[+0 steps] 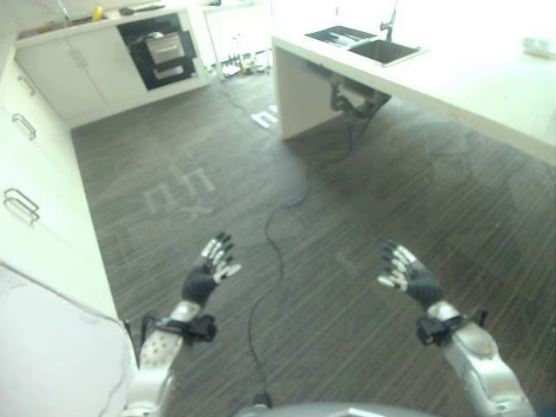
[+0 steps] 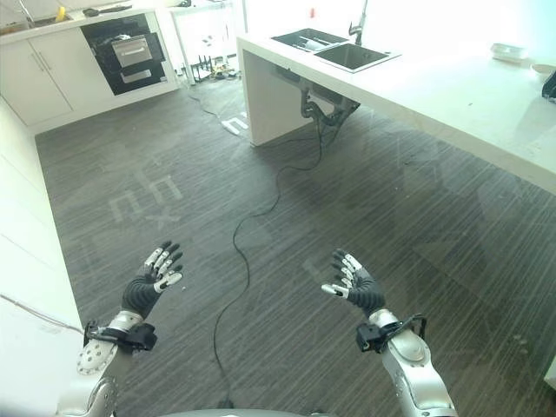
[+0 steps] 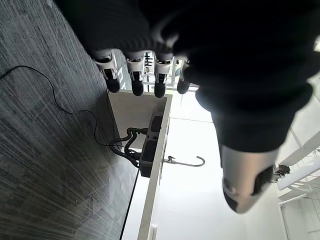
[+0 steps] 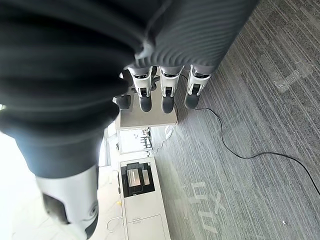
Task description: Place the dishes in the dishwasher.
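The floor [image 1: 365,200] is dark grey with fine pale streaks and faint whitish marks; the counter [image 2: 452,95] and cabinets [image 1: 61,74] are white; the dishwasher [image 2: 130,54] shows a black opening with a grey drawer. Both hands, left [image 1: 208,269] and right [image 1: 407,274], are black with pale, dark-tipped fingers.

Open dishwasher [image 2: 129,52] stands in far cabinets, racks pulled out.
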Controlling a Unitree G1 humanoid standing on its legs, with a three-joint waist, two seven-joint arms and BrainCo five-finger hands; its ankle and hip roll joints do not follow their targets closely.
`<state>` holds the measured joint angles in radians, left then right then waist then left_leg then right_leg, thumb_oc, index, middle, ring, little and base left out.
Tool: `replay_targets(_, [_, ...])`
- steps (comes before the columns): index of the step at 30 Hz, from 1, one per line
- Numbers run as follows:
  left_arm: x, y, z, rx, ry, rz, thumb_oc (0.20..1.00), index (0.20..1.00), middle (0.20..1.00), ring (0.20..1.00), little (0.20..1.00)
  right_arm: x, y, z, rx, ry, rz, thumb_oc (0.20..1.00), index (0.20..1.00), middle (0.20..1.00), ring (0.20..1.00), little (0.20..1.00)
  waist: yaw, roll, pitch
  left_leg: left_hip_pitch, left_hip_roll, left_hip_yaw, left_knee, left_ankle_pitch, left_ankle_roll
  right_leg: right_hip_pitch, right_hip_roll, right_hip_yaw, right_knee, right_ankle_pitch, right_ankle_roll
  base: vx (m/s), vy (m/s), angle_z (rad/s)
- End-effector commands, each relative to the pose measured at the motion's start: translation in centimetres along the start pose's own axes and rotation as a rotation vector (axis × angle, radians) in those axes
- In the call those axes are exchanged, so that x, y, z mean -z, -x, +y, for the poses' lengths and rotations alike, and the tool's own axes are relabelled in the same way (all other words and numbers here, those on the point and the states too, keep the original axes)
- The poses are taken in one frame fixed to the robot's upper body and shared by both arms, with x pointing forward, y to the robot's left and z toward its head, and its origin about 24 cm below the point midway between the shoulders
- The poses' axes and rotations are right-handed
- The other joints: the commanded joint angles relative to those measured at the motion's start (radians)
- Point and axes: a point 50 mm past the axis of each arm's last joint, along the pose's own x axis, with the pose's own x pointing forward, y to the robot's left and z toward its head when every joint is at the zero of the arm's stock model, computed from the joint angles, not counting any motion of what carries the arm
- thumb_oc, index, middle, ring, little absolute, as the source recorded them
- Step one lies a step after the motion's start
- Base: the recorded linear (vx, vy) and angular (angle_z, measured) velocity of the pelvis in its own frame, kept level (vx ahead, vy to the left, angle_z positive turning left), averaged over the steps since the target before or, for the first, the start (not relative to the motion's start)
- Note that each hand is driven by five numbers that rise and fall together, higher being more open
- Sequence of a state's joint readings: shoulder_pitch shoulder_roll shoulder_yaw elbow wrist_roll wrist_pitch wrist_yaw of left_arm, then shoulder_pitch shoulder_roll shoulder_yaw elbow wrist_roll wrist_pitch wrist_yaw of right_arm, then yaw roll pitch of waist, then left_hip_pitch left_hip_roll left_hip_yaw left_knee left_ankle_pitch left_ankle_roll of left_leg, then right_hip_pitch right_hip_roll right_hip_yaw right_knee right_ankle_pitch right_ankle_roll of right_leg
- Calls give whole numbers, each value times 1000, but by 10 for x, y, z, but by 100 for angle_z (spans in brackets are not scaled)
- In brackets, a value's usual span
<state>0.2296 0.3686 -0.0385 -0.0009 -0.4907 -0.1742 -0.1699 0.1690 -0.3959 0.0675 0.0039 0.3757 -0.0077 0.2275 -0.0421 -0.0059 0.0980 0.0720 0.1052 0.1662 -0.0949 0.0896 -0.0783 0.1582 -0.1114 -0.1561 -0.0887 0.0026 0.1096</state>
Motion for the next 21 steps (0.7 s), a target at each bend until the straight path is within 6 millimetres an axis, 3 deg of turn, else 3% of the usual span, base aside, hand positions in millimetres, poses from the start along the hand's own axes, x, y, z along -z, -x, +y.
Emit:
replay_targets(1, [-28,-14,7,17,-65,-139,1000,1000,1000,1000,1000,-30,-11,1,-7,-1,-154,1000,1000,1000,1000,1000,5,-14,-19,48,33,-13,8,-90,-7,-33,-36,-27,1,32,34,0,0,0])
replay_targets(21, [-28,-5,12,3,-50,-141,1000,1000,1000,1000,1000,-32,-6,1,-18,1,-158,1000,1000,1000,1000,1000,9,-20,-19,52,42,-21,8,-91,-7,-24,-30,-19,1,23,29,19,-18,3])
